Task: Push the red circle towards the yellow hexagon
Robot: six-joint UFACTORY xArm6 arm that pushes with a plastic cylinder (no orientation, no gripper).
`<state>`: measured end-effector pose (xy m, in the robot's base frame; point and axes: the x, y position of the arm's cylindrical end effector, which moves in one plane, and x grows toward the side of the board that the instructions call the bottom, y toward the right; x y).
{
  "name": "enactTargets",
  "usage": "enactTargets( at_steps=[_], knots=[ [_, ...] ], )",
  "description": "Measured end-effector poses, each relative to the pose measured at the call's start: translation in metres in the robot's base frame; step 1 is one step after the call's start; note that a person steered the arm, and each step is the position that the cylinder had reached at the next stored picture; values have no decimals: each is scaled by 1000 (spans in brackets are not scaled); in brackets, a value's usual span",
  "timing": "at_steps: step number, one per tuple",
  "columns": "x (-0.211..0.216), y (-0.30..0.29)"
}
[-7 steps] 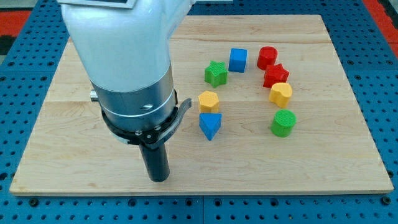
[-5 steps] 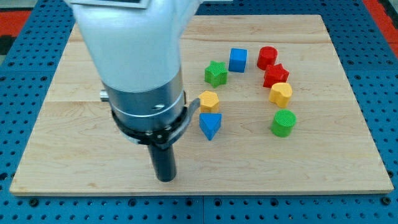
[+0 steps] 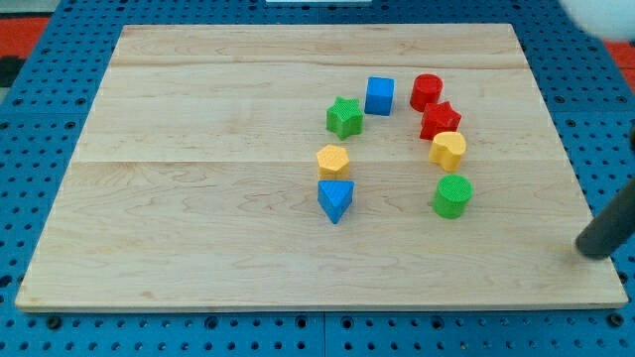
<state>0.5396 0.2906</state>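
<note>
The red circle (image 3: 427,91) stands near the view's top right of the wooden board (image 3: 198,198). The yellow hexagon (image 3: 333,160) sits near the board's middle, to the lower left of the red circle. My tip (image 3: 595,252) shows at the view's right edge, low on the board's right side, far right of all the blocks and touching none.
A red star (image 3: 439,119) touches the red circle from below, with a yellow heart (image 3: 447,150) and a green circle (image 3: 452,195) further down. A blue cube (image 3: 379,95) and a green star (image 3: 344,116) lie between circle and hexagon. A blue triangle (image 3: 335,200) sits below the hexagon.
The arm has swung from the board's lower left across to the view's right edge, so only the rod's end shows. No block has moved.
</note>
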Motion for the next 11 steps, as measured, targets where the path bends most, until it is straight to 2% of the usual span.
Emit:
enactTargets(
  at_steps=[1,3,4,5,7,9,11],
  knots=[
    [-65,15],
    [-67,25],
    [-94,25],
    [-142,24],
    [-236,-38],
    [-249,-112],
    [-230,-136]
  ],
)
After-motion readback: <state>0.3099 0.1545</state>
